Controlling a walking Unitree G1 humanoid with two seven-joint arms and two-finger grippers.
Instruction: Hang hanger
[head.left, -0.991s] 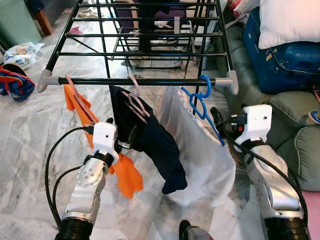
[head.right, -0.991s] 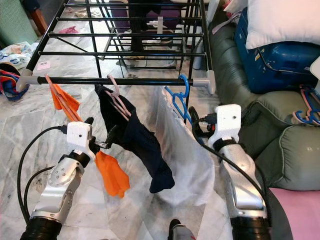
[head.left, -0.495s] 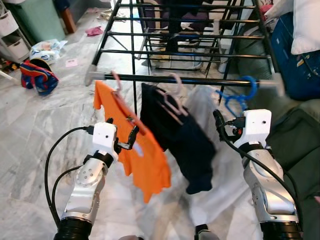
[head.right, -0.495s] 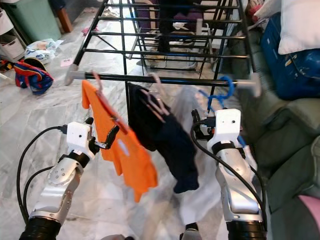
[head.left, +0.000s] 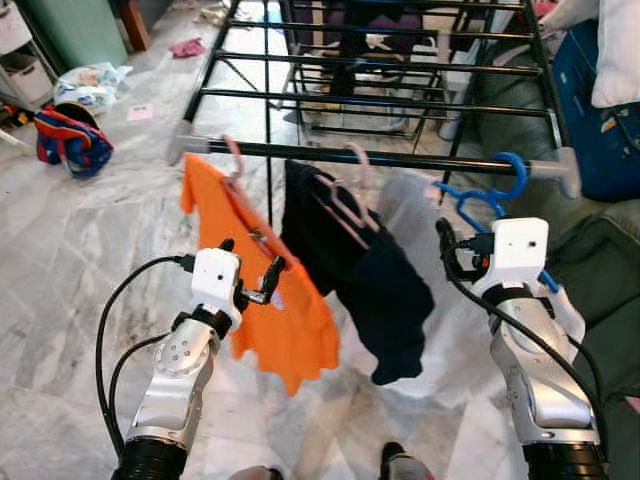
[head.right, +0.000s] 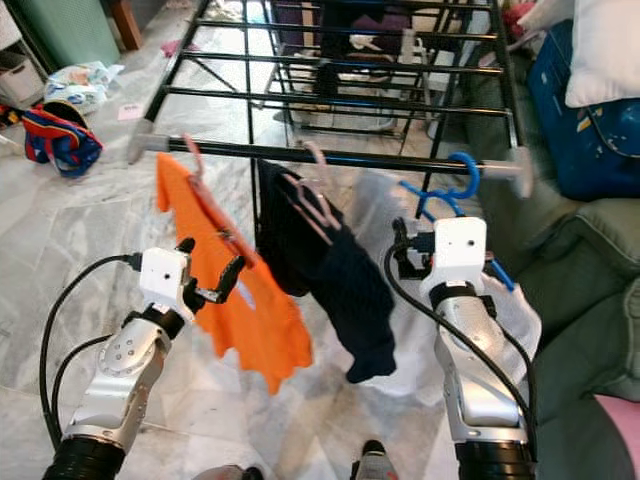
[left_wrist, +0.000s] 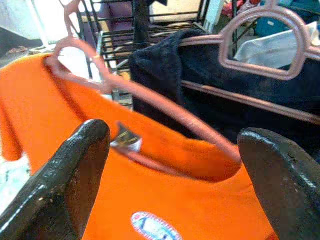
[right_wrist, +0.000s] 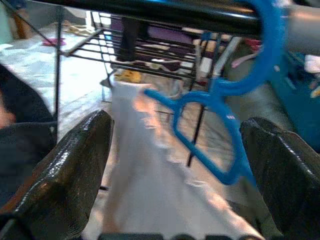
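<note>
A black drying rack's front rail (head.left: 400, 158) carries three hangers. At the left a pink hanger (left_wrist: 150, 95) holds an orange shirt (head.left: 290, 320). A second pink hanger (head.left: 345, 195) in the middle holds a dark navy garment (head.left: 385, 290). To the right a blue hanger (right_wrist: 225, 110) with a white garment (right_wrist: 145, 165) hooks over the rail. My left gripper (head.left: 250, 258) is open just in front of the orange shirt, and the hanger's arm crosses between its fingers (left_wrist: 75, 165) untouched. My right gripper (head.left: 447, 250) is open below the blue hanger, holding nothing.
A blue suitcase (head.left: 600, 110) and a green sofa (head.left: 600, 260) crowd the right side. On the marble floor at the left lie a red-and-blue bag (head.left: 70, 140) and some litter. More rack rails (head.left: 380, 100) stretch away behind the front one.
The whole view has shifted as the camera moved. The orange shirt now hangs broader beside my left gripper. Both grippers stay open in the same pose.
</note>
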